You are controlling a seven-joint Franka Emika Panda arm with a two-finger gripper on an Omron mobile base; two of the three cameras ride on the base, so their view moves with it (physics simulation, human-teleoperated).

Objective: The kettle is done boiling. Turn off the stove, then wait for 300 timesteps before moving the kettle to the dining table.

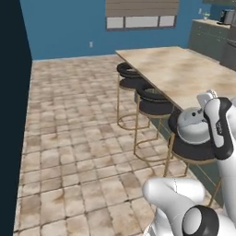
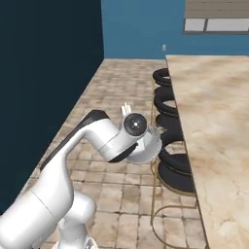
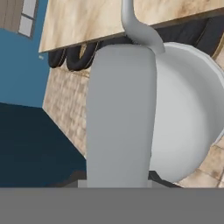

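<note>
Silver-grey kettle with a flat grey handle; beige marble-patterned surface; black-cushioned, gold-legged stools; mottled tan floor tiles; blue wall at upper left.

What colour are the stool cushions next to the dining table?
Black, on the stools with gold legs; clearest in the left base view.

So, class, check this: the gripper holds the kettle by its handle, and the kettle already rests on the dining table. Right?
Not quite. The gripper is shut on the kettle handle, but the kettle is not on the dining table yet. The right base view shows it carried in the air beside the stools, short of the table's edge.
</note>
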